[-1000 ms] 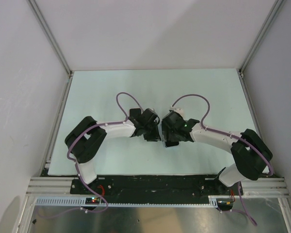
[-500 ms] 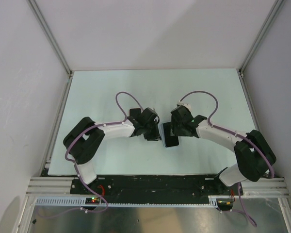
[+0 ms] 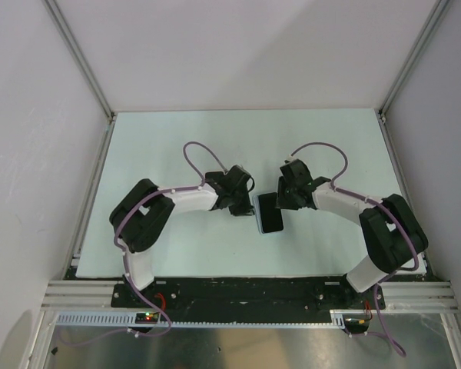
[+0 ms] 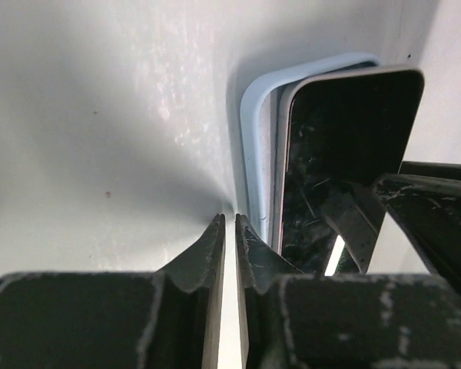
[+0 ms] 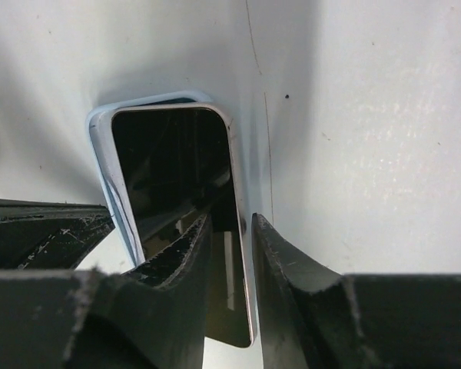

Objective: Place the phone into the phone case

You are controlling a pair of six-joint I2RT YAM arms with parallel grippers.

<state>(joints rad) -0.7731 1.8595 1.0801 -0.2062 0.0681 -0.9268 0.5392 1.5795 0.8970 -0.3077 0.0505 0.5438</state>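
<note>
Top external: the phone [image 3: 270,213] lies at mid worktop [image 3: 177,138] between the two arms; it rests on the phone case [image 3: 257,215], of which only a pale blue sliver shows along one long side
Left wrist: the case rim stands clear beside the phone's long edge and round its far corner; the phone looks laid in but not snapped flush on that side
Left gripper [image 4: 230,219]: jaws all but closed, a hairline gap, nothing held; tips just beside the case rim
Right gripper [image 5: 230,221]: jaws a little apart, astride the phone's other long edge; whether they pinch it I cannot tell
Done: phone and case brought together and lined up, as I judge
Left to do: likely pressing the edges home until the rim wraps all round; full seating cannot be confirmed here
</note>
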